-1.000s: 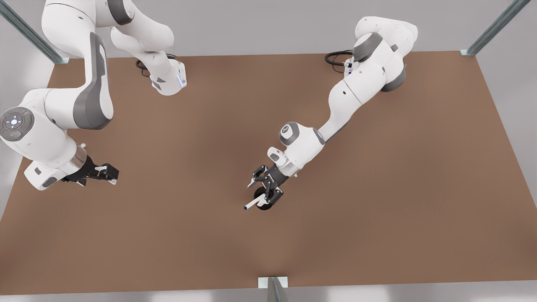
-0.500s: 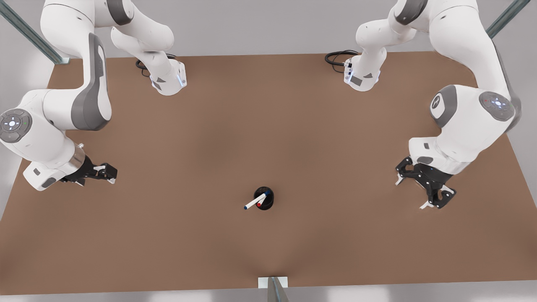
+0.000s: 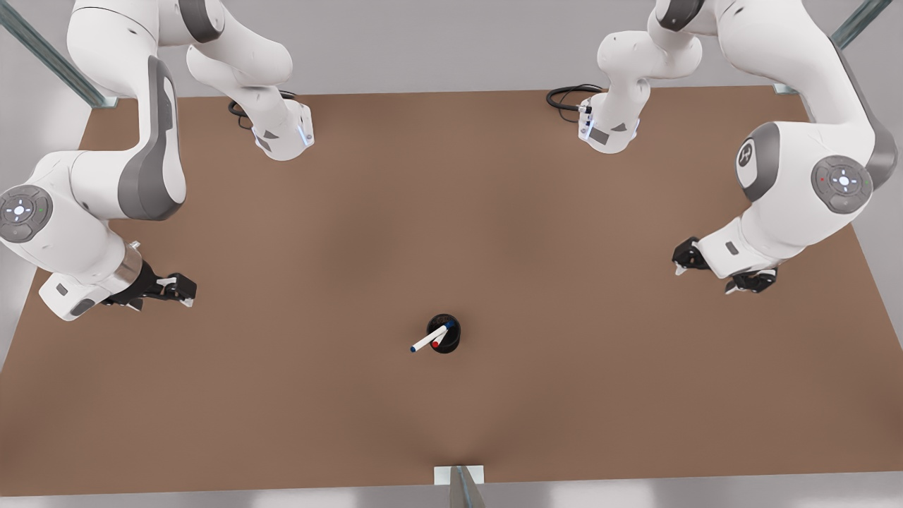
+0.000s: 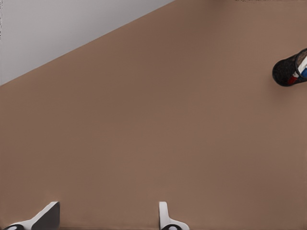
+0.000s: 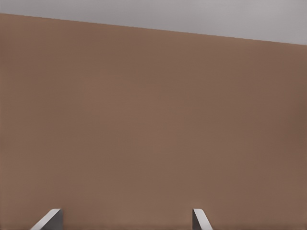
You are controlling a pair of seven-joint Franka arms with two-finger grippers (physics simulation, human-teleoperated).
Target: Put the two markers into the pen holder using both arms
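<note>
Both markers (image 3: 432, 340) stand in the pen holder (image 3: 444, 334) near the table's (image 3: 494, 233) middle. Left gripper (image 3: 719, 271) and right gripper (image 3: 185, 289) wait at opposite edges, fingers apart.

Two markers (image 3: 430, 341) are counted — one blue-ended, one red-ended — both standing in one black pen holder (image 3: 446, 340). One brown table (image 3: 451, 212) is seen. Two white arms are counted, each ending in one gripper — the first (image 3: 178, 289), the second (image 3: 719, 271) — and two finger pads (image 4: 164, 215) are seen per gripper.
</note>
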